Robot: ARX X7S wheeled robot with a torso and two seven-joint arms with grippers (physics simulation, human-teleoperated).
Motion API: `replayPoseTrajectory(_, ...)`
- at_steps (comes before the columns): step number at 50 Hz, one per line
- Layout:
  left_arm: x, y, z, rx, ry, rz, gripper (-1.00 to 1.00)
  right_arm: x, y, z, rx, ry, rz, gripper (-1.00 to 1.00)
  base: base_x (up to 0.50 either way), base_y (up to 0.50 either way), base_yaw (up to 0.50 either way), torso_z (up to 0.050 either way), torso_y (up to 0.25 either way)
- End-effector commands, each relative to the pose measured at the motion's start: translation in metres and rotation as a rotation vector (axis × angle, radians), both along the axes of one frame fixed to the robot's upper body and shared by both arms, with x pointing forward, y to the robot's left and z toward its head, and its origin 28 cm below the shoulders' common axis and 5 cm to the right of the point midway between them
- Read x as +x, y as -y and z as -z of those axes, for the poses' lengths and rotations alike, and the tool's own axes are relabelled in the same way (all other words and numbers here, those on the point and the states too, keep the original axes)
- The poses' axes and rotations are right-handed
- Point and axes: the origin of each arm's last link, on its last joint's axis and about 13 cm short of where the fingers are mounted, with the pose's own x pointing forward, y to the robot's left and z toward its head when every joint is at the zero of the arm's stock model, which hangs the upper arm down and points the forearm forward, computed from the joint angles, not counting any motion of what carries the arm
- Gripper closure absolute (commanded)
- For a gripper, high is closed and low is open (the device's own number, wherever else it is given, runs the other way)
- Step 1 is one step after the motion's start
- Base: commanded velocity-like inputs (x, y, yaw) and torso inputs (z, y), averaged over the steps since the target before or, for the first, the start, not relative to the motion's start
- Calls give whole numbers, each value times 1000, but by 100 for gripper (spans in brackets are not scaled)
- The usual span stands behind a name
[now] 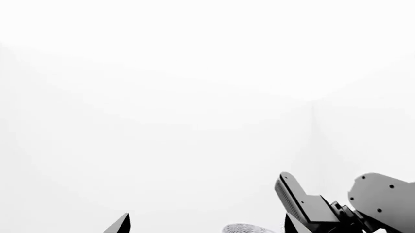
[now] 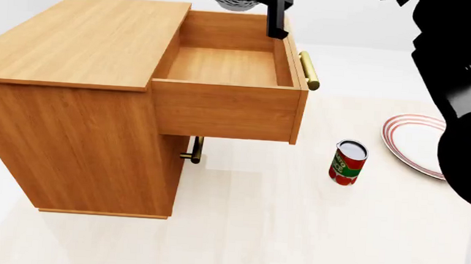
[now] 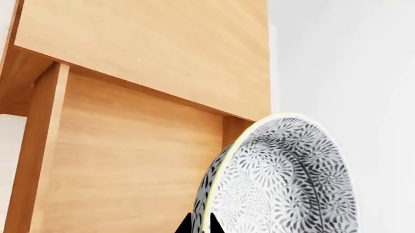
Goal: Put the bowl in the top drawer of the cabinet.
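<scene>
Item: the bowl (image 3: 285,184), which we see pinched at its rim by the right gripper (image 3: 199,224), tilted above the open top drawer (image 2: 223,67). Left gripper (image 1: 207,225): spread wide, holding nothing.

Bare simulated room, blank white walls, pale floor (image 2: 278,233), lone wooden cabinet (image 2: 74,97)

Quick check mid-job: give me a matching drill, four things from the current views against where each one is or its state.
Things:
1. bowl
2. top drawer
3. can
4. plate

Places or states:
A. standing upright on the floor
B. pulled open, nothing inside
C. lying flat at the head view's right edge
D. gripped at the rim by the right end effector, above the drawer

Pairs: 1-D, 2-B, 3-A, 4-C
</scene>
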Motion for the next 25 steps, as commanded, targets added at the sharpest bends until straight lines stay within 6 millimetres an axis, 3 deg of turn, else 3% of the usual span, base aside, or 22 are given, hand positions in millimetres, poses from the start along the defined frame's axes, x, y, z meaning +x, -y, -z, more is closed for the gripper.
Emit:
replayPoseTrajectory(1,0,0,-1,9,10,5,-100,-5,-4,-8,5,16,-31,100,0,0,0,0,0)
replayPoseTrajectory(17,0,-1,0,6,16,2,-100,-7,-3,-12,-7,24,-13,100,0,0,0,0,0)
replayPoseTrajectory(25,0,-2,0,3,20,-2,-100,-8,-4,-13,-11,19,-15,100,0,0,0,0,-118)
